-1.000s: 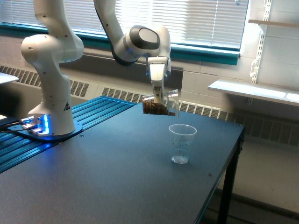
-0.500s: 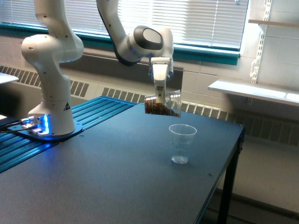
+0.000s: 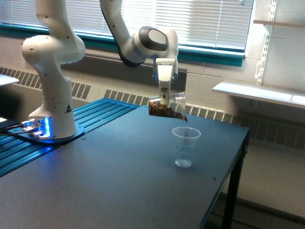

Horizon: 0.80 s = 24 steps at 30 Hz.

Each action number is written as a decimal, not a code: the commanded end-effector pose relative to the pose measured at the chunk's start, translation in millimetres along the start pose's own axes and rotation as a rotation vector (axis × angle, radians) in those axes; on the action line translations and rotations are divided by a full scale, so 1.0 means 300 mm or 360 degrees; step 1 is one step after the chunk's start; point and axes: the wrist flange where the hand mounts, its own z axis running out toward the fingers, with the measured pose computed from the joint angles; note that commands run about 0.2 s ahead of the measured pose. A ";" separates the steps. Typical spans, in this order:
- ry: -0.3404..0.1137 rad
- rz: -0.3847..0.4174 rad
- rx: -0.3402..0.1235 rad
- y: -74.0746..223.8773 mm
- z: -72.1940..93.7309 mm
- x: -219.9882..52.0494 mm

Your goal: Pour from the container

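My gripper is shut on the container, a wide clear plastic cup tipped on its side with its mouth toward the exterior view's right. Brown pieces lie along its lower wall and reach the lip. It hangs above the dark table, up and to the left of a narrower clear cup with printed marks. That cup stands upright and looks empty; the container's lip is close above its rim's left side.
The arm's white base stands at the exterior view's left on a blue ribbed surface. The table's right edge drops off near the marked cup. A white shelf is on the wall behind.
The gripper and container have shifted slightly toward the exterior view's right, nearer over the marked cup. The brown pieces have slid to the container's lip.
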 end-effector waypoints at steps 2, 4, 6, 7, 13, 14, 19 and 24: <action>0.0011 0.0011 -0.0040 0.028 0.010 0.007; 0.0014 0.0020 -0.0045 0.033 0.011 0.008; 0.0013 0.0027 -0.0049 0.038 0.011 0.010; 0.0016 0.0030 -0.0050 0.040 0.010 0.012; 0.0022 0.0035 -0.0055 0.042 0.000 0.019; 0.0022 0.0033 -0.0055 0.042 -0.001 0.020; 0.0027 0.0021 -0.0059 0.036 -0.011 0.029; 0.0029 0.0009 -0.0071 0.034 -0.017 0.032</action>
